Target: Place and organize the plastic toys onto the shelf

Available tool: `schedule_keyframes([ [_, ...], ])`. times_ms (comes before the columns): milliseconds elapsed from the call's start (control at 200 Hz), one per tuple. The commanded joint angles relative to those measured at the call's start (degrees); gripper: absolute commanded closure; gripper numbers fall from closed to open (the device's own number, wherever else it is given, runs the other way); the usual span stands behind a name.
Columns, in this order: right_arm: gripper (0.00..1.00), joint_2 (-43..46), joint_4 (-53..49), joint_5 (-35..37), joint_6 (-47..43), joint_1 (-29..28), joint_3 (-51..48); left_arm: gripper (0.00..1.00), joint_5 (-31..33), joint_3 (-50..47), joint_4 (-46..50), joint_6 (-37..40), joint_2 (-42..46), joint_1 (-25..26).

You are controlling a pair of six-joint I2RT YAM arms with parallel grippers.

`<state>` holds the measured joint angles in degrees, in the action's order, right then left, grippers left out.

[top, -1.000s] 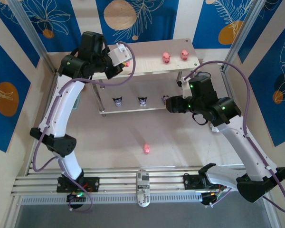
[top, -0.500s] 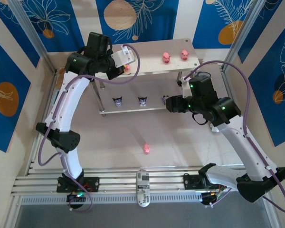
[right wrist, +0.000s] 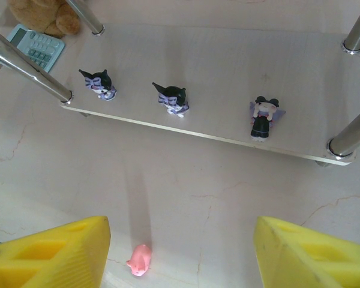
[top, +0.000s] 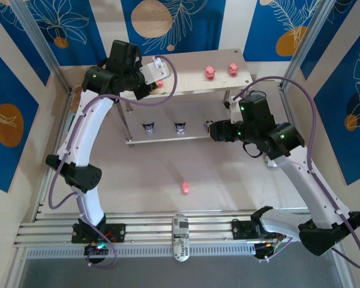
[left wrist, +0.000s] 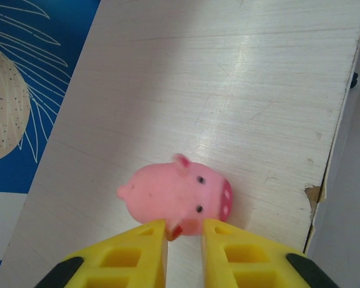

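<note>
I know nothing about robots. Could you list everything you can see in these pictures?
pink pigs: four, pink; two at the right of the shelf's top board, one at its left, one on the table.
dark figurines: three, purple-black with white faces; in a row on the lower board.
shelf: one, pale wood-grain boards on silver legs; far side of the table.
plush bear: one, brown; past the lower board's end.
teal gadget: one; beside the bear.
table: one, pale.
left arm: white and black; yellow jaws nearly together at a pig's ear.
right arm: white and black; yellow jaws wide apart, empty.
</note>
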<state>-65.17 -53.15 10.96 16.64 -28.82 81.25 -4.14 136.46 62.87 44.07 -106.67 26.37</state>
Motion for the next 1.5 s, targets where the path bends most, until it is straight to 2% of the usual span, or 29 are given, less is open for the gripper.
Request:
schedule_keyframes([
  [0,0.35,0.2,1.0,-0.2,-0.6,0.3,-0.4,0.76,0.7,1.3,0.1,0.9,-0.8,-0.1],
  [320,0.35,0.6,0.8,-0.1,-0.7,0.4,-0.8,0.71,2.1,1.3,-1.9,0.9,-1.1,0.3],
  [660,0.35,0.7,0.9,-0.2,-0.6,0.6,-1.2,0.7,6.3,1.2,-3.9,1.8,-1.4,0.4],
  [990,0.35,0.9,0.9,-0.5,-0.6,0.8,-1.3,0.66,7.1,1.2,-5.0,2.1,-0.5,0.8],
  [1121,0.35,0.7,0.8,-0.8,-0.5,0.8,-1.4,0.59,7.3,1.2,-7.5,0.7,1.3,0.9],
  [1381,0.35,0.4,-2.2,-1.1,-0.8,-0.5,-2.0,0.37,3.3,1.2,-15.1,-6.1,9.3,2.3],
  [1496,0.35,0.4,-3.9,-1.6,-0.5,-1.7,-2.6,0.36,4.4,1.2,-16.6,-9.9,12.8,3.1],
])
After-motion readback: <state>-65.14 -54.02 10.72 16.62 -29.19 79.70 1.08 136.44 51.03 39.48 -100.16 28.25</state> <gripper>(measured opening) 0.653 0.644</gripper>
